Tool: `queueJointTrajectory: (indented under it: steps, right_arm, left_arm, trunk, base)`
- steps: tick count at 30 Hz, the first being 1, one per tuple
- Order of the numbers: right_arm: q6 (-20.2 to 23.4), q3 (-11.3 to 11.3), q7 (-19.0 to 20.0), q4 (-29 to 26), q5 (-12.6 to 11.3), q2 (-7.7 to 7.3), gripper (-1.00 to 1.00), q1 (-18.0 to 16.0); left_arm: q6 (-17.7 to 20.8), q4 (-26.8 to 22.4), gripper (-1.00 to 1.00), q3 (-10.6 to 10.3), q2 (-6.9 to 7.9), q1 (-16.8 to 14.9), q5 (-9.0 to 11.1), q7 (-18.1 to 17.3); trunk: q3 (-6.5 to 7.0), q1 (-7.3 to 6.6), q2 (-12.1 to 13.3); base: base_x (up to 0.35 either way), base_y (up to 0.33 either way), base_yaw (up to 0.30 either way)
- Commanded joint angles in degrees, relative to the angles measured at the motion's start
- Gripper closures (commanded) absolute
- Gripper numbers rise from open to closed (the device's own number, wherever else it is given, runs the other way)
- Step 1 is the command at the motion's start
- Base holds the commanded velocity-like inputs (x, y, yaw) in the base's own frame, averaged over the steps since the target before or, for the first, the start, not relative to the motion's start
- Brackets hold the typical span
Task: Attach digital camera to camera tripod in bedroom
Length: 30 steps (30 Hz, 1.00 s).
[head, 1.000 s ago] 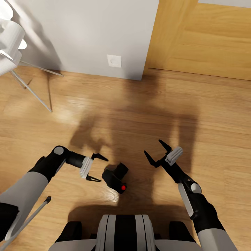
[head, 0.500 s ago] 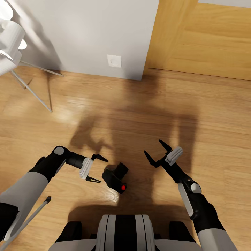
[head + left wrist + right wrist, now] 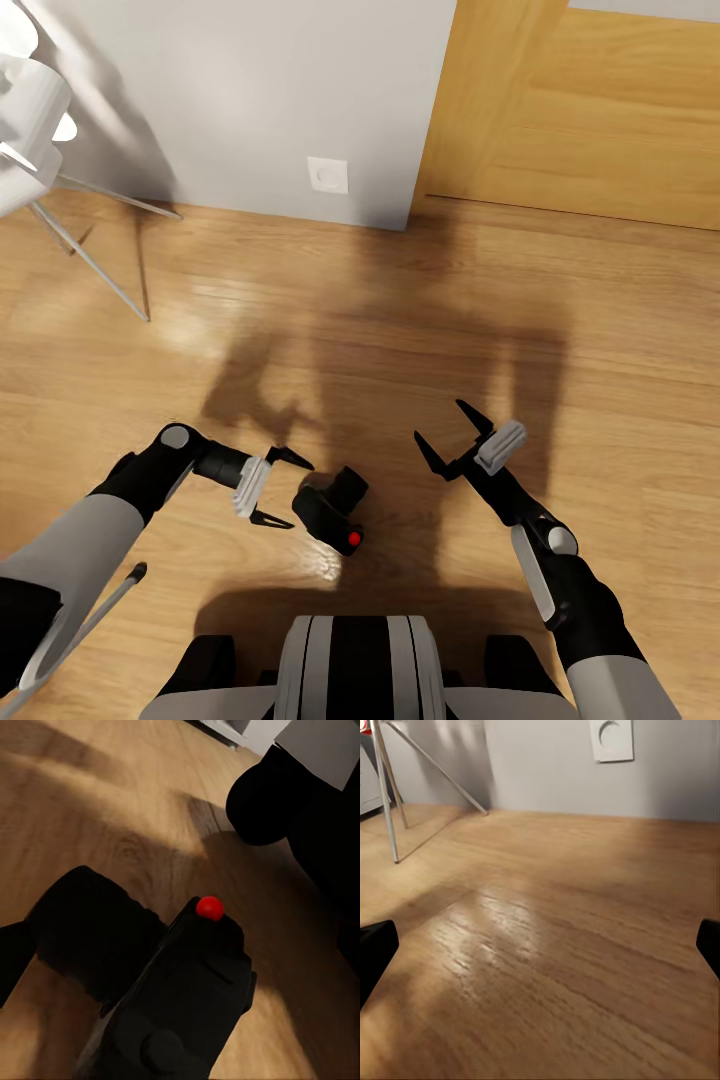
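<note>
The camera (image 3: 332, 508) lies on the wood floor (image 3: 400, 320), lens pointing away from the robot. The left gripper (image 3: 278, 490) reaches low beside it, jaws open. The right gripper (image 3: 446, 437) hangs apart, jaws open.

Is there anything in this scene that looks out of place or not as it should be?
Yes: the digital camera lies on the wood floor in front of the robot, tilted rather than upright, its red button facing sideways. It is mounted on nothing. The open left gripper is beside it, not touching.
</note>
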Motion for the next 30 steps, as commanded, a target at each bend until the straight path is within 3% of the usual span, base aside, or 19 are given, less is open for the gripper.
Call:
queueJointTrajectory:
  steps: [1,19,21,26,30]
  right_arm:
    - [0.0,0.0,0.5,0.0,-0.5,0.0,-1.0,0.0]
    - [-0.7,0.0,0.5,0.1,-0.5,0.0,-1.0,0.0]
    - [-0.7,0.0,0.5,0.1,-0.5,0.0,-1.0,0.0]
    - [-0.8,0.0,0.5,0.1,-0.5,0.0,-1.0,0.0]
    - [-0.8,0.0,0.5,0.1,-0.5,0.0,-1.0,0.0]
  left_arm:
    - [-0.5,0.1,-1.0,-0.1,-0.09,0.0,0.0,0.0]
    - [-3.3,1.0,-1.0,-0.3,-0.84,0.0,0.0,0.0]
    - [-3.3,1.4,-1.0,-1.1,-0.84,0.0,0.0,0.0]
    - [-3.7,3.7,-1.0,-5.4,-0.84,0.0,-0.5,0.0]
    - [-4.2,4.3,-1.0,-6.4,-0.8,0.0,-0.6,0.0]
  trunk:
    - [-0.02,-0.01,0.0]
    - [-0.02,-0.01,0.0]
    - [-0.02,-0.01,0.0]
    - [-0.02,-0.01,0.0]
    - [-0.02,-0.01,0.0]
  base:
    - [0.0,0.0,0.0]
    - [0.0,0.0,0.0]
    - [0.0,0.0,0.0]
    - [0.0,0.0,0.0]
    - [0.0,0.0,0.0]
